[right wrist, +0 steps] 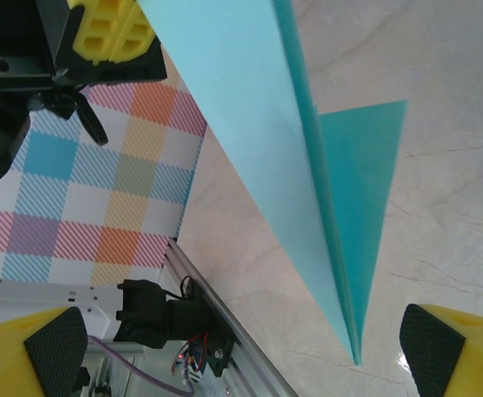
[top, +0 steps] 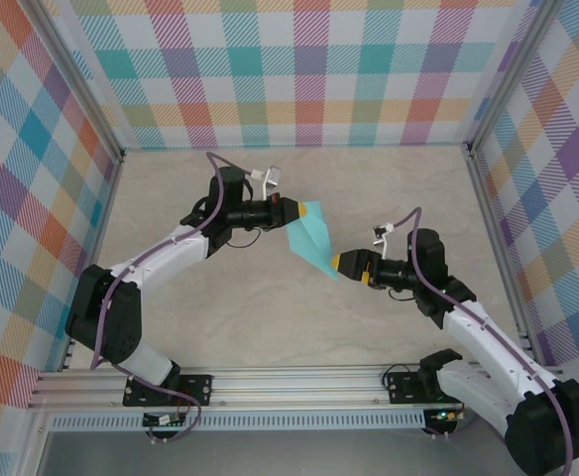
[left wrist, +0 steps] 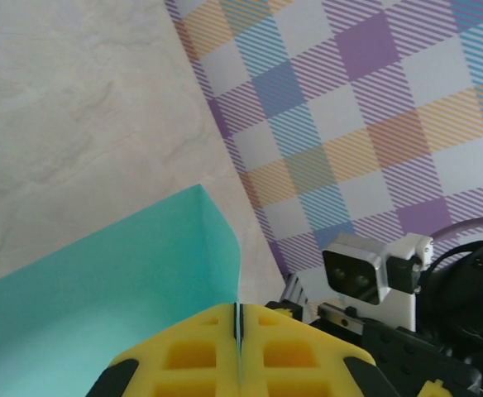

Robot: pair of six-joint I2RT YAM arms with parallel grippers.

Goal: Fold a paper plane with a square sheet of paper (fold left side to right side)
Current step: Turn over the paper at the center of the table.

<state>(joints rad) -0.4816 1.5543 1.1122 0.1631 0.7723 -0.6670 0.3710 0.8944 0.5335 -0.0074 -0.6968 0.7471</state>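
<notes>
1. Holding the paper plane (top: 310,239) by its wide tail edge is my left hand (top: 294,210), closed all the way, with the light-turquoise paper pinched in the thin seam between the two yellow fingers (left wrist: 192,356).
2. From that grip the plane slants down and to the right in the top view, over the middle of the table (top: 270,317), its sharp nose aimed at my right hand (top: 347,266).
3. In the left wrist view the paper spreads out to the left of my fingers, and its far corner curls upward above the pale marbled table.
4. In the right wrist view the plane runs down from the top, the folded layers meeting in a crease, with a darker wing showing behind the lighter one.
5. My right hand is spread as wide as it goes and grips nothing; the nose tip sits between its two black-padded fingers (right wrist: 55,347), closer to the right-side one and touching neither.
6. Plaid walls (top: 289,69) enclose the table on three sides, and a metal rail (top: 270,382) runs along the near edge.
</notes>
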